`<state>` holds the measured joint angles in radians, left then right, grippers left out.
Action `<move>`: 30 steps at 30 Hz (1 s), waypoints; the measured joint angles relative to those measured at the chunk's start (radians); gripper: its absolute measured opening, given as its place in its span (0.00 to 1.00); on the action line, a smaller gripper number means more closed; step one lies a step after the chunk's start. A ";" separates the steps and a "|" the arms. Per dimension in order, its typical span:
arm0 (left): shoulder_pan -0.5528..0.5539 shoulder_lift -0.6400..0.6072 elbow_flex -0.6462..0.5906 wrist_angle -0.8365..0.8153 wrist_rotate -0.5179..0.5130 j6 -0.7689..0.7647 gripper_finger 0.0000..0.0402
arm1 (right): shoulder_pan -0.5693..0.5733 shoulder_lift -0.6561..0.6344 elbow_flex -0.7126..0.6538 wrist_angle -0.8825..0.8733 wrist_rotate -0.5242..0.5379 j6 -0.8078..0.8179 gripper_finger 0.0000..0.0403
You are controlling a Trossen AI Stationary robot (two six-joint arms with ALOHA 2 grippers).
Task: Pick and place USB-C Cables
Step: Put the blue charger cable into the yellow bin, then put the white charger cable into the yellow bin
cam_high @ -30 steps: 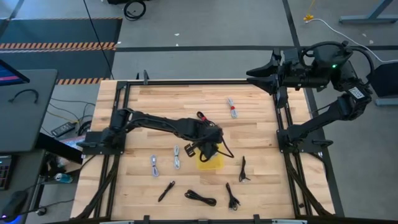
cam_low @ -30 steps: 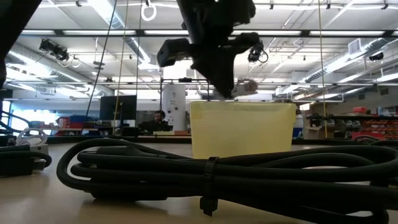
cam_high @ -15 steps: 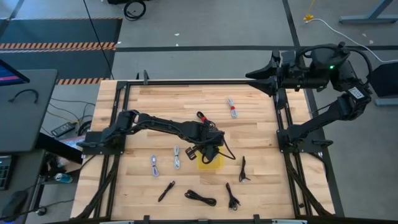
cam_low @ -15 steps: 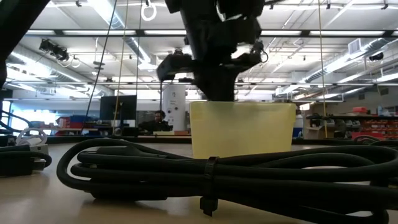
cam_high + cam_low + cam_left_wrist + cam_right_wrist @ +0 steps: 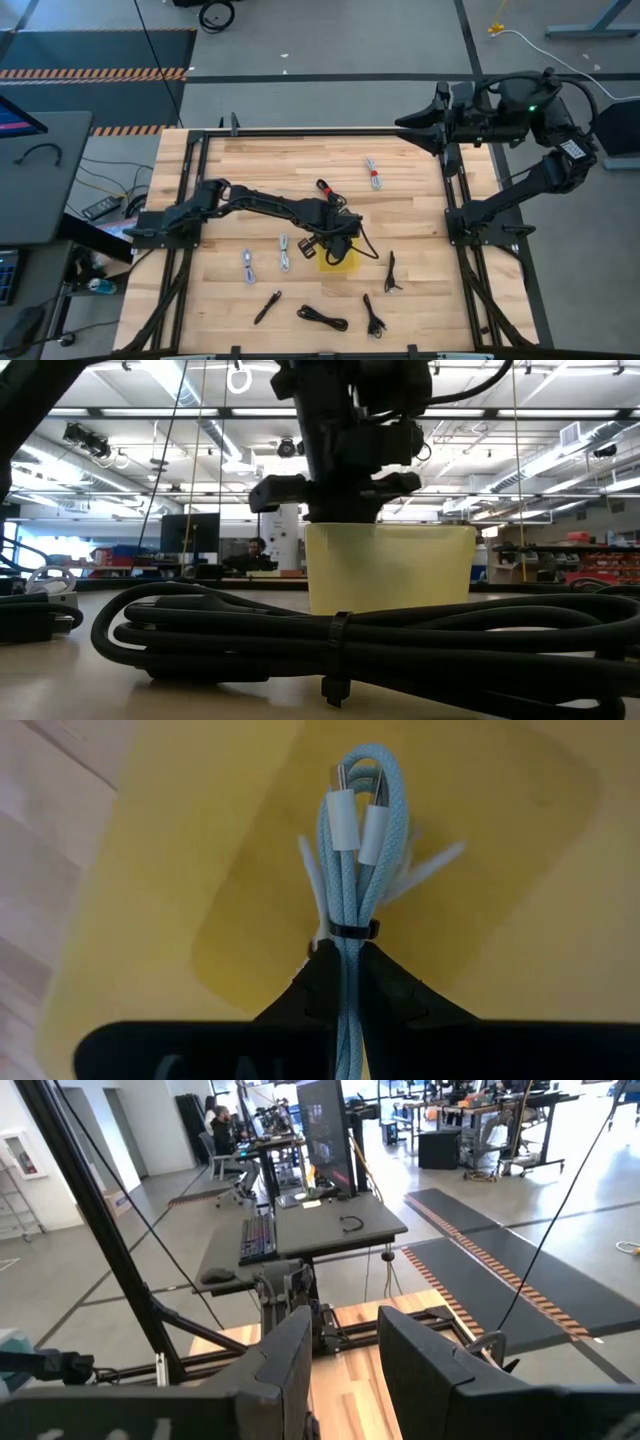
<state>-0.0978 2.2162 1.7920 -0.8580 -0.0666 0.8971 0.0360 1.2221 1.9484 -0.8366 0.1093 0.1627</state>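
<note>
So the bench (image 5: 420,215) fills most of the overhead shot, and the left arm is stretched low across it from the 9 o'clock edge toward the middle, wrist bent down so the left claw (image 5: 335,245) sits inside the yellow bin (image 5: 345,262). The right arm is folded up off the bench at about 2 o'clock, right claw (image 5: 405,120) pointing out over the top rail, fingers parted with nothing between them.

The left wrist cam is the only one that shows the grip: the left claw is pinched tight on a light blue-grey cable bundle (image 5: 355,870), plugs pointing away, over the bin floor.

From above, other cables (image 5: 322,318) lie loose around 6 o'clock.

The low cam just gets the bin wall, a fat black bundle (image 5: 330,635) up close.
</note>
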 joint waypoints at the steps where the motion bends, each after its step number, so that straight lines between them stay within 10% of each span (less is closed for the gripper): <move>1: 0.000 0.000 0.000 -0.004 0.000 -0.001 0.05 | 0.000 0.000 0.000 -0.001 0.000 0.000 0.31; 9: 0.000 0.000 0.000 0.003 0.000 -0.003 0.07 | 0.000 0.000 0.000 -0.015 0.000 0.000 0.31; 19: -0.008 0.000 0.037 0.050 -0.166 -0.078 0.38 | 0.000 0.000 0.000 -0.022 0.000 0.000 0.31; 30: 0.004 0.000 0.447 -0.150 -0.255 -0.373 0.49 | 0.000 -0.001 0.000 -0.035 0.000 -0.003 0.31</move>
<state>-0.0936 2.2161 2.2391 -1.0085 -0.3213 0.5242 0.0360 1.2208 1.9484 -0.8712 0.1097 0.1599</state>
